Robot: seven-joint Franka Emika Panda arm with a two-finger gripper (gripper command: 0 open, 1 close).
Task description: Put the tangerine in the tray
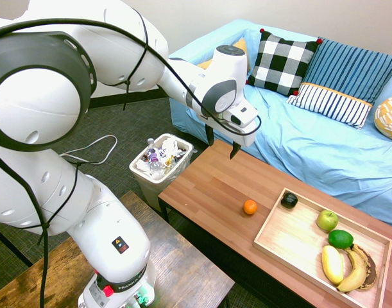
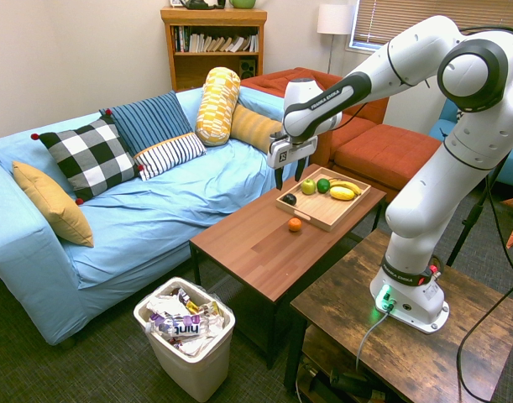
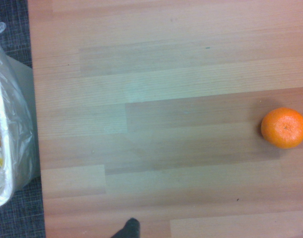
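- Open air lies above the coffee table [image 1: 212, 173], between the gripper [image 1: 222, 144] and the tangerine [image 1: 249, 206].
- Bare wood surrounds the tangerine on every side.
- The tray's low raised rim [image 1: 271, 221] stands between tangerine and fruit.
- Inside, bare floor lies beside the avocado [image 1: 289, 200].

- 1 tangerine [image 1: 249, 206]
- 1 tray [image 1: 279, 234]
- 1 avocado [image 1: 289, 200]
- 1 grn apple [image 1: 327, 220]
- 1 lime [image 1: 340, 239]
- yel. fruits [image 1: 332, 264]: 2+, exact no. unclear
- 6 cushions [image 2: 91, 158]
- 2 tables [image 2: 248, 243]
- 1 bin [image 2: 193, 365]
- 1 lamp [image 2: 333, 20]
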